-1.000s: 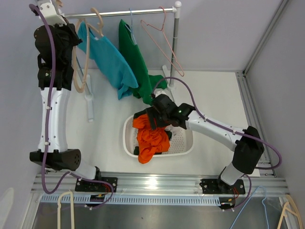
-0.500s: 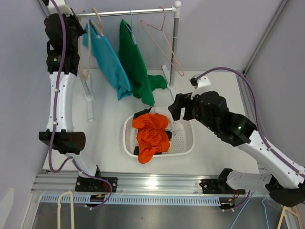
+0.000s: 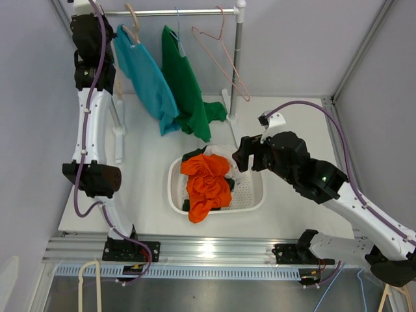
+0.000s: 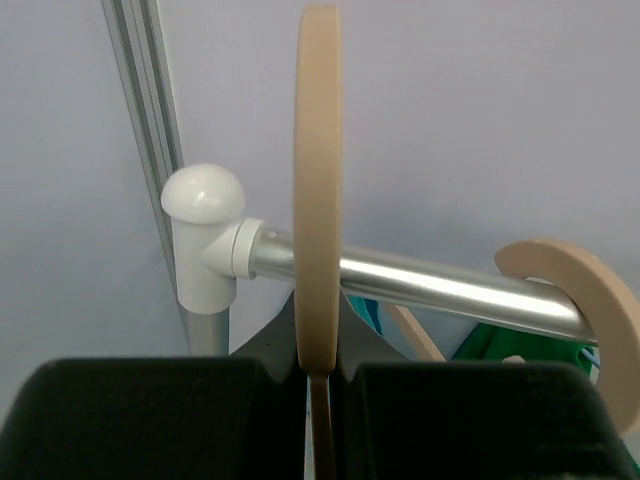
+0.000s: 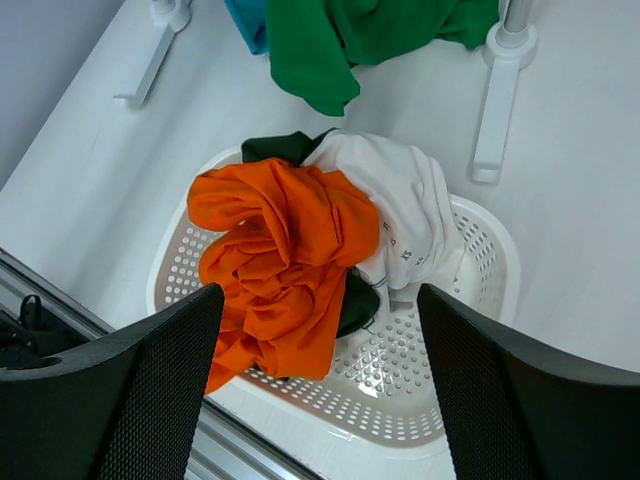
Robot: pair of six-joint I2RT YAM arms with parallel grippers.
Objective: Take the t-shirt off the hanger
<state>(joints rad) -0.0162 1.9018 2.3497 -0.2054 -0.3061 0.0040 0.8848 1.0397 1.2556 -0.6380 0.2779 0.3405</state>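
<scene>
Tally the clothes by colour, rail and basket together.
Teal t-shirt: 1
Green t-shirt: 1
Orange garment: 1
White garment: 1
Dark garment: 1 seen, mostly buried
Total: 5

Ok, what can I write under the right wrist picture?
The open right hand hovers over a white basket piled with an orange shirt and a white shirt.

The rail (image 4: 440, 290) is brushed metal with a soft sheen, its end cap (image 4: 203, 195) glossy white plastic. Across the rail, the hanger (image 4: 318, 150) looks smooth, matt pale wood.
</scene>
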